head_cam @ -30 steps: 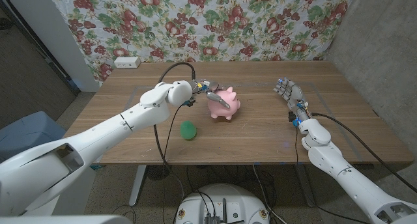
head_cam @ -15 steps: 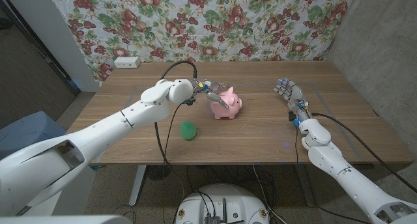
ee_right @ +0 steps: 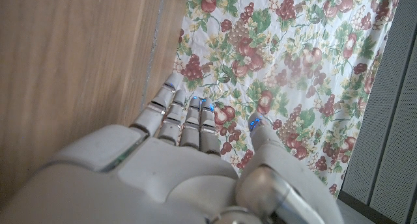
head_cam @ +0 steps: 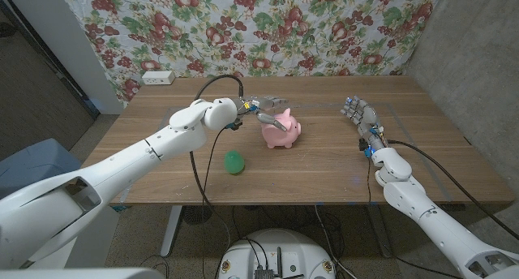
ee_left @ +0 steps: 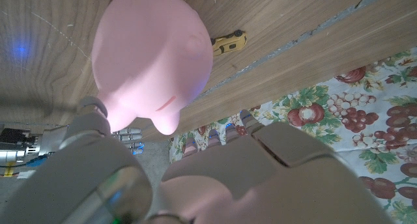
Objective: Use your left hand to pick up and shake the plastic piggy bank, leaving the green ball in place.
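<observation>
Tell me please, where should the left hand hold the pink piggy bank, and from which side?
Probably around the round body of the piggy bank, coming from its left, where the left hand already is. It stands upright; the fingers can wrap its back.

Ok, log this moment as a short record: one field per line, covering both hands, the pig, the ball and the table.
left hand: open, just above the pink piggy bank, fingers over its back
piggy bank: not held, standing on the wooden table
green ball: on the table, nearer the robot than the pig, apart from it
right hand: open, fingers together, holds nothing
backdrop: fruit-print cloth
</observation>
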You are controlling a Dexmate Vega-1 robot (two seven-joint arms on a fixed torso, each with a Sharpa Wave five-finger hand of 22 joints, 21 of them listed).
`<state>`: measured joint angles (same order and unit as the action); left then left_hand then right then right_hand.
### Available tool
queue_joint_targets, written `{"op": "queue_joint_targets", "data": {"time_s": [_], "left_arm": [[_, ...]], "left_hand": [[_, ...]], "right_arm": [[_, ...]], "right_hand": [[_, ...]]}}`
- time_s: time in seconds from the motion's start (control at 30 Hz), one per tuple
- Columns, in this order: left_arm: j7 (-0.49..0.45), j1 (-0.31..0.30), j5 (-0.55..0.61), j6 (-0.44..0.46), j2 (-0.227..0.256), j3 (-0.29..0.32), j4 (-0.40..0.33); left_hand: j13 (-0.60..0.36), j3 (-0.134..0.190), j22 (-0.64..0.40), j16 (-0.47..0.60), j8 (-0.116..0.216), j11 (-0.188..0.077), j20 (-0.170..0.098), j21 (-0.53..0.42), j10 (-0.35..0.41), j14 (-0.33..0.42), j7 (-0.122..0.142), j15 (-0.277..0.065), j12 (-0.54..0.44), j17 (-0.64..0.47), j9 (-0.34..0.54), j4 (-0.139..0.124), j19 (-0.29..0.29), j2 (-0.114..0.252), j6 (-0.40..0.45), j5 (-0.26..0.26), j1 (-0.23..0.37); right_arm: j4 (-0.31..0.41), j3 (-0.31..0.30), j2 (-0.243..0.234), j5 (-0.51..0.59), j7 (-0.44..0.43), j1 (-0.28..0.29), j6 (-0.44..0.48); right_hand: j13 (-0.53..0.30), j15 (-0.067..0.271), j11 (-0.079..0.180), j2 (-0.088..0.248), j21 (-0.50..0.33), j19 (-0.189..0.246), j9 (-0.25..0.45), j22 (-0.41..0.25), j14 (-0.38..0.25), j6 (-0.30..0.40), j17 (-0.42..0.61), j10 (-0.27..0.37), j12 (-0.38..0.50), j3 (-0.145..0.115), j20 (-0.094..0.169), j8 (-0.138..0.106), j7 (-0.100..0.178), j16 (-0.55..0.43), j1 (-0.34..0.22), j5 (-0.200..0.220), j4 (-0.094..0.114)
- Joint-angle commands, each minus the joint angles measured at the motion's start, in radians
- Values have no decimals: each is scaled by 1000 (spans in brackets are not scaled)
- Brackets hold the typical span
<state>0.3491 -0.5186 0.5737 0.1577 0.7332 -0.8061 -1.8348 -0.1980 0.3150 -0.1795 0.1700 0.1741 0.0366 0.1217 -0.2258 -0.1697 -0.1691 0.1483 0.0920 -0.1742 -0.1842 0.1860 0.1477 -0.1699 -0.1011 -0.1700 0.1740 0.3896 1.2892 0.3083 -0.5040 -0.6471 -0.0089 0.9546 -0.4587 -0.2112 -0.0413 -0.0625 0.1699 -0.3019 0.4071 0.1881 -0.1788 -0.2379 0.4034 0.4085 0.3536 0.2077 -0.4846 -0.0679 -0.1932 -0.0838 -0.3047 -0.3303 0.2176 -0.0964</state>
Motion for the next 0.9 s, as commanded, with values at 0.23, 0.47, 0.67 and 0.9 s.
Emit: {"op": "queue_joint_targets", "data": {"time_s": [0.23, 0.47, 0.67, 0.9], "left_arm": [[-263, -113, -152, -202, 4, 129, 59], [-312, -155, -302, -275, -20, 186, 108], [-303, -170, -445, -356, -42, 217, 169], [-278, -181, -586, -422, -69, 240, 226]], "left_hand": [[0, -5, -5, 3, 11, -6, 4, 18, -323, -216, 6, 7, -6, -9, 1, -33, -81, 20, -270, 2, -71], [5, -14, -6, 21, 37, -35, 0, 16, -303, -207, 27, -19, -23, -9, -2, -73, -76, 61, -201, 1, -166], [11, -13, -5, 32, 51, -53, -7, 4, -262, -167, 33, -36, -35, -5, -6, -86, -33, 87, -135, 5, -210], [16, -11, -2, 36, 57, -69, -18, -4, -202, -118, 42, -54, -43, 0, -11, -107, 18, 127, -59, 11, -275]], "right_arm": [[19, 7, -6, 9, -5, -2, 14], [28, 8, -12, 15, -7, -1, 19], [34, 8, -18, 18, -8, 2, 20], [39, 8, -21, 19, -6, 1, 22]], "right_hand": [[-2, 1, -6, 0, 1, 6, 2, -4, -7, 6, 0, 4, 2, 2, 1, -2, 2, 3, -9, -2, 9], [-2, 0, -6, -2, 3, 6, 2, -4, -4, 5, 0, 4, 2, 4, 1, -2, 2, 5, -6, -4, 10], [-2, -1, -7, -5, 4, 6, 2, -4, -6, 5, 0, 4, 2, 8, 0, -2, 3, 5, -1, -5, 12], [-2, -3, -9, -8, 5, 7, 2, -4, -6, 4, -1, 2, 1, 12, 0, -2, 1, 6, 5, -8, 14]]}}
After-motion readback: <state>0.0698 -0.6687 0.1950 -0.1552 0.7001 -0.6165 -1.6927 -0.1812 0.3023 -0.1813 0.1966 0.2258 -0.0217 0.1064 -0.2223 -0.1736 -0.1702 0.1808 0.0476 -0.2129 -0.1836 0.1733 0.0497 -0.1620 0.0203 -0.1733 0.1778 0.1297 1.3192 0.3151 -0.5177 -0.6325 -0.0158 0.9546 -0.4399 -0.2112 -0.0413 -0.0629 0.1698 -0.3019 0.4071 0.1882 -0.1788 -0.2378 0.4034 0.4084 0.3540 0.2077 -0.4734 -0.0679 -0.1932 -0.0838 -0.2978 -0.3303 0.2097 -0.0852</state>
